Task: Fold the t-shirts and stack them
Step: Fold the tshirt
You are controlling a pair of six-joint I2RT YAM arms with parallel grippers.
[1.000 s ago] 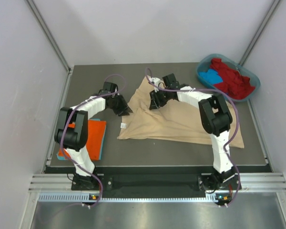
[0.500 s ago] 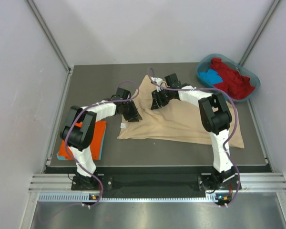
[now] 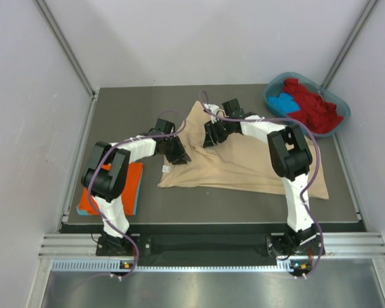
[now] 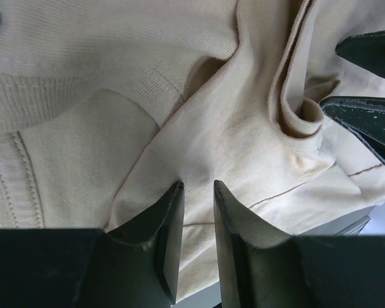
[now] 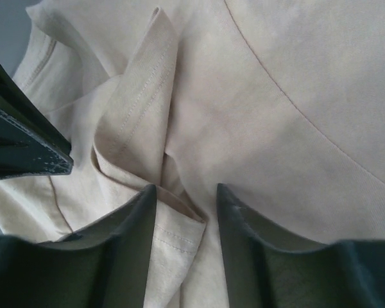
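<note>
Beige shirt spread crumpled, both arms working its bunched far-left corner.

Top view: the beige t-shirt (image 3: 256, 167) runs lengthwise left to right. Your left gripper (image 3: 178, 154) and right gripper (image 3: 210, 136) flank its raised corner, about equally near.
Left wrist: fingers narrow over cloth, and I cannot tell whether they pinch it. The twisted fold (image 4: 301, 115) lies ahead-right.
Right wrist: fingers apart, straddling the hemmed fold (image 5: 144, 122).

The left arm (image 3: 131, 149) reached rightward and the right arm (image 3: 263, 128) leftward from bent elbows, so that their wrists lay near each other, the left pincer (image 4: 197, 186) pointing down with jaws barely parted and the right pincer (image 5: 186, 187) beside it gaping noticeably wider.
</note>
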